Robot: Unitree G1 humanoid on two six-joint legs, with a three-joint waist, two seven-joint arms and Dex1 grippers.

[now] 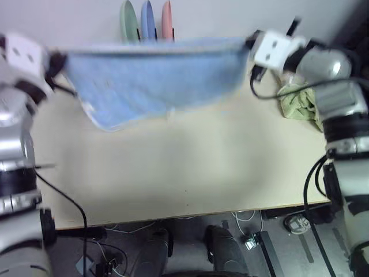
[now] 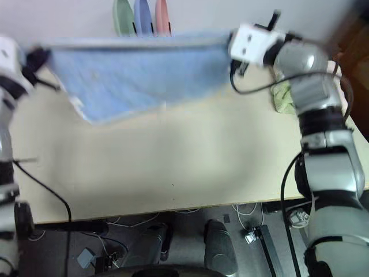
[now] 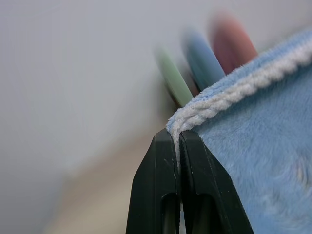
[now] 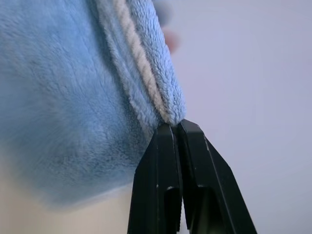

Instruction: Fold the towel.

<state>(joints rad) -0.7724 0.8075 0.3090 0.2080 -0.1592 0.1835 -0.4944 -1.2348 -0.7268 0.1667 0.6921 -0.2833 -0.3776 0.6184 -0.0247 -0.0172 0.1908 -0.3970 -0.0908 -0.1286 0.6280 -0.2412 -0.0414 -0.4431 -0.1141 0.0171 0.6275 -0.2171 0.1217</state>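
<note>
Light blue terry towel (image 1: pixel 155 81) is hanging stretched above the table (image 1: pixel 173 167), left gripper (image 3: pixel 178 139) and right gripper (image 4: pixel 174 127) each pinching a hemmed corner. Thin bites risk slipping under tension.

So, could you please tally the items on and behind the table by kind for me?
Towels: 3, the light blue towel stretched between both claws, a crumpled lime-green towel and a pale pink towel.
Upright oval pieces at the wall: 3, a green piece, a blue piece, a pink piece.
Total: 6
</note>
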